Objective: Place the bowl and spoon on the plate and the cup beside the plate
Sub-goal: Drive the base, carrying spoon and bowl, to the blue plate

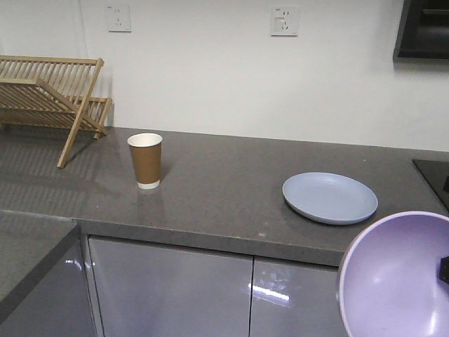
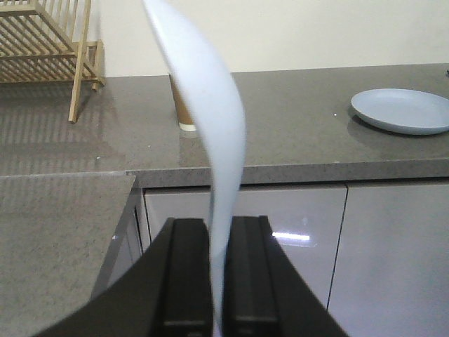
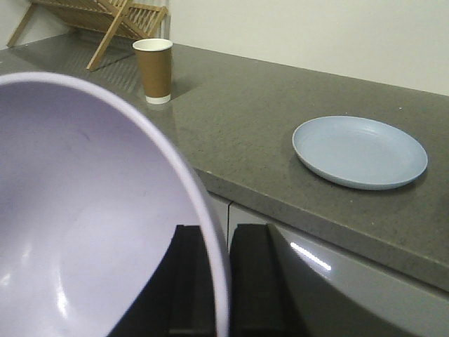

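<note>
My right gripper point(image 3: 219, 235) is shut on the rim of the lavender bowl point(image 3: 91, 210), held in the air in front of the cabinet; the bowl point(image 1: 396, 274) fills the lower right of the front view. Between the shut fingers of my left gripper point(image 2: 220, 228) stands the pale blue-white spoon point(image 2: 207, 105), seen edge-on and blurred. The pale blue plate point(image 1: 330, 197) lies on the counter at the right, also seen as the plate point(image 3: 359, 152) and the plate point(image 2: 402, 110). The brown paper cup point(image 1: 146, 160) stands upright left of centre; the spoon partly hides the cup point(image 2: 182, 105).
A wooden dish rack point(image 1: 52, 98) stands at the counter's back left. The grey counter point(image 1: 210, 189) has a front edge over glossy cabinet doors point(image 1: 168, 288). A black hob edge point(image 1: 435, 175) shows at the far right. A lower counter section point(image 2: 56, 239) juts out at the left.
</note>
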